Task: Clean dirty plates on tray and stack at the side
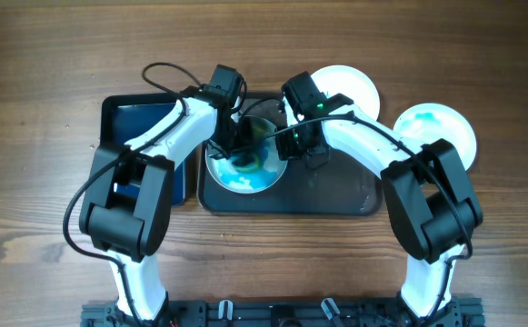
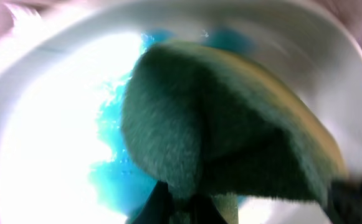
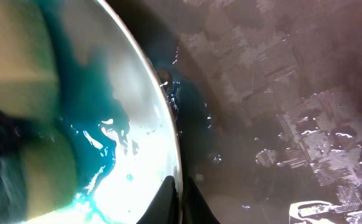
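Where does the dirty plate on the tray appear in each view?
Overhead: dirty plate at centre, on the tray's left end.
Left wrist: fills the frame, under the green sponge.
Right wrist: left half, rim diagonal.
Shared landmark: its blue smear.

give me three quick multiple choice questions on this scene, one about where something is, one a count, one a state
1. Where does the blue-smeared plate lie?
A) on the large tray, at its left end
B) held in the air
C) stacked on another plate

2. How many white plates show in the overhead view?
A) two
B) three
C) five

3. What is the right tool doing?
A) hanging open above the tray
B) shut on nothing
C) shut on the smeared plate's rim

Key:
1 A, it sits inside the tray's rim.
2 B, that one plus the far plate and the right plate.
3 C, its fingers pinch the rim, while the left tool presses the green sponge on it.
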Available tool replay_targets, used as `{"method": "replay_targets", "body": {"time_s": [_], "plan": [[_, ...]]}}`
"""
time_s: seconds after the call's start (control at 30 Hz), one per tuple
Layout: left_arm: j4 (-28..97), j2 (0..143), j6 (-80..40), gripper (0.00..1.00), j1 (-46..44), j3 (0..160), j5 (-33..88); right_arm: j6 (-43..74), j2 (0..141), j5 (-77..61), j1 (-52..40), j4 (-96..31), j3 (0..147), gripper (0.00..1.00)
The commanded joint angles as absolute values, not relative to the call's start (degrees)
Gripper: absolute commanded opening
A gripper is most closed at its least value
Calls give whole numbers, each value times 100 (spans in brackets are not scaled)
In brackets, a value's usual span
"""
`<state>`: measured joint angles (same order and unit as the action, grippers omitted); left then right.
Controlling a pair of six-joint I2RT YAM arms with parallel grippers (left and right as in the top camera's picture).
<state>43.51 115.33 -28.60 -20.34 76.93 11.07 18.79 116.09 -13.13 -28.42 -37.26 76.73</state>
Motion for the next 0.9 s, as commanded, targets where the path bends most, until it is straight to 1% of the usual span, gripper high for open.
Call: {"method": "replay_targets", "body": {"time_s": [0.0, 0.07, 0.13, 0.37, 0.4, 0.43, 0.5, 0.6, 0.77, 0.8, 0.87], "plan": [[4563, 11627, -3841, 4, -1833, 7673, -773, 1855, 11489, -1339, -2838, -3822, 7599, 4], [4836, 11627, -3632, 4, -1905, 7673, -513, 1959, 11489, -1337, -2838, -3815, 7599, 5], [5004, 11627, -3094, 4, -1975, 7673, 104, 1964, 11489, -1339, -2838, -3800, 7599, 4], [5221, 11627, -576, 4, -2202, 7673, 3610, 1966, 11489, -1406, -2838, -3789, 7599, 4], [5201, 11627, -388, 4, -2202, 7673, 3868, 1968, 11489, -1426, -2838, -3789, 7599, 5], [5157, 11627, -384, 4, -2202, 7673, 3868, 1966, 11489, -1426, -2838, -3789, 7599, 4], [5046, 11627, -451, 4, -2163, 7673, 3658, 1968, 11489, -1426, -2838, -3789, 7599, 4], [4836, 11627, -1280, 4, -2080, 7673, 2661, 1966, 11489, -1426, -2838, -3789, 7599, 4], [4781, 11627, -3538, 4, -1892, 7673, -541, 1970, 11489, -1424, -2838, -3789, 7599, 4], [4794, 11627, -3824, 4, -1865, 7673, -943, 1973, 11489, -1424, -2838, -3791, 7599, 4], [4812, 11627, -4060, 4, -1850, 7673, -1356, 2038, 11489, -1424, -2838, -3793, 7599, 4]]}}
